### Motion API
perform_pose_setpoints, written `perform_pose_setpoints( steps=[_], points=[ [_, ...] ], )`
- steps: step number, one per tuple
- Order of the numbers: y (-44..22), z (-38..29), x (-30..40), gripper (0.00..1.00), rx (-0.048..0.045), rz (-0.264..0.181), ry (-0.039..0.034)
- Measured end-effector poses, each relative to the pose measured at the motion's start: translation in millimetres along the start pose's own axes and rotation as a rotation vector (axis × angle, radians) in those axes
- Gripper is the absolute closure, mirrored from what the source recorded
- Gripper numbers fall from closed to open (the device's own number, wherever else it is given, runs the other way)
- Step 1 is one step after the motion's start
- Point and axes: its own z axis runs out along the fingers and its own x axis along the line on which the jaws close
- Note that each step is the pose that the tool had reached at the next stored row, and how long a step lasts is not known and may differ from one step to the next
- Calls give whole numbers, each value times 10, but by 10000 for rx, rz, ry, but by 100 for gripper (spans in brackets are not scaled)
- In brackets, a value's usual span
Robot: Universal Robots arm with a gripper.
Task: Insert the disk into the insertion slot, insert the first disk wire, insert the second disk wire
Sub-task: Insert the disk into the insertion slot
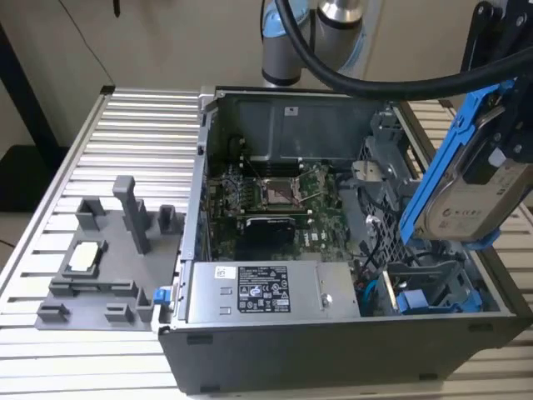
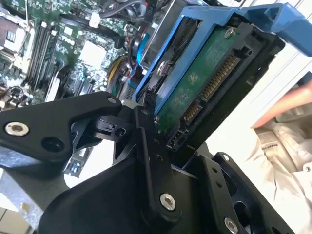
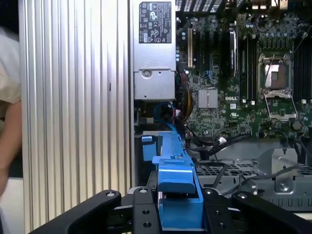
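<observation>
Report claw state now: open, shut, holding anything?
Claw: shut on the disk, which it holds tilted above the open computer case.

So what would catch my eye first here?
First, the bright blue-framed disk, gripped tilted by the tool above the open computer case, at the exterior view's right. Next, the green circuit board lying inside that case.
</observation>
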Motion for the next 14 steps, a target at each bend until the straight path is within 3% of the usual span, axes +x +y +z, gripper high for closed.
perform_pose_setpoints(
  steps=[14],
  points=[
    [-12, 133, 2, 67, 27, 0, -10]
  ],
)
